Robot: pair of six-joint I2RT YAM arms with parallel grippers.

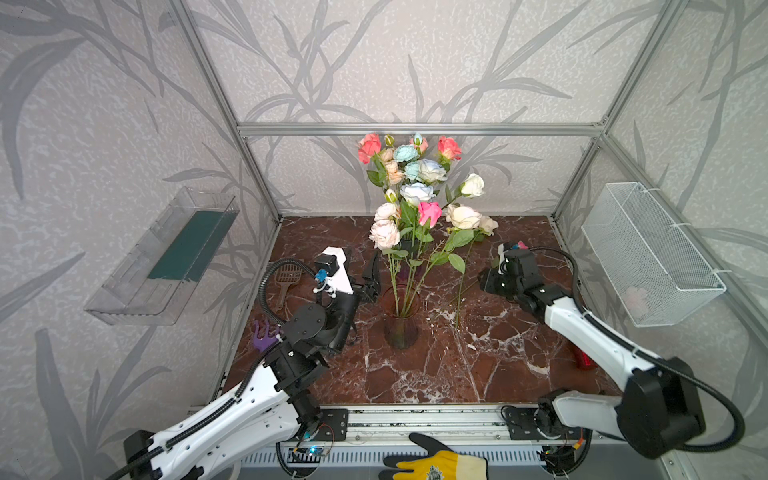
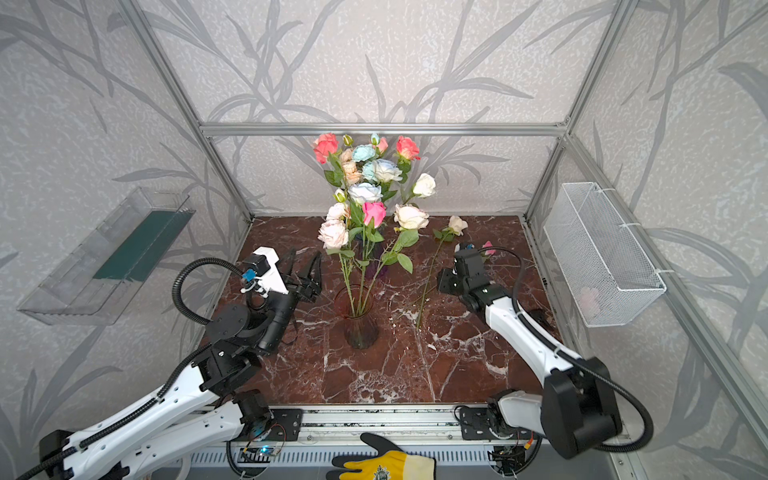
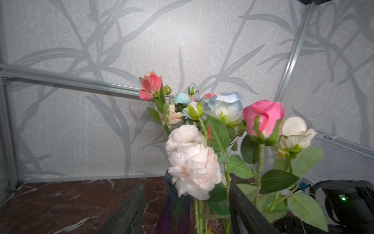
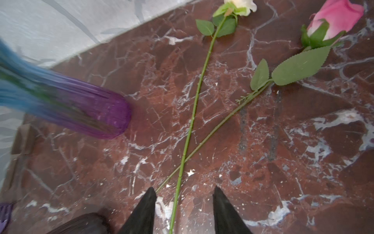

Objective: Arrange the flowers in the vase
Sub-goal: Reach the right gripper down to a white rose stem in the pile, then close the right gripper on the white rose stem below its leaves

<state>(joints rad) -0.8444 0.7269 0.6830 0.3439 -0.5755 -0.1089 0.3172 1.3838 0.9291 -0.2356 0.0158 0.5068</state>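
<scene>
A reddish clear glass vase (image 1: 400, 322) (image 2: 358, 320) stands mid-table and holds several flowers (image 1: 430, 212) (image 3: 194, 168). Behind it a blue-purple vase (image 4: 85, 109) (image 3: 174, 210) holds more roses (image 1: 405, 153). Two flowers lie crossed on the table: a white rose (image 4: 240, 5) (image 2: 457, 224) and a pink rose (image 4: 336, 17) (image 2: 488, 248). My left gripper (image 1: 363, 270) (image 2: 301, 266) (image 3: 186, 210) is open and empty, just left of the stems in the glass vase. My right gripper (image 4: 184, 194) (image 2: 444, 286) is open, pointing down, its fingers either side of the white rose's stem (image 4: 190, 129).
On the left wall hangs a clear plastic bin (image 1: 162, 257), on the right wall a wire basket (image 1: 648, 253). A brown scoop (image 1: 286, 278) and a purple piece (image 1: 264, 334) lie at the table's left edge, a red object (image 1: 584, 359) at its right. A glove rests at the front.
</scene>
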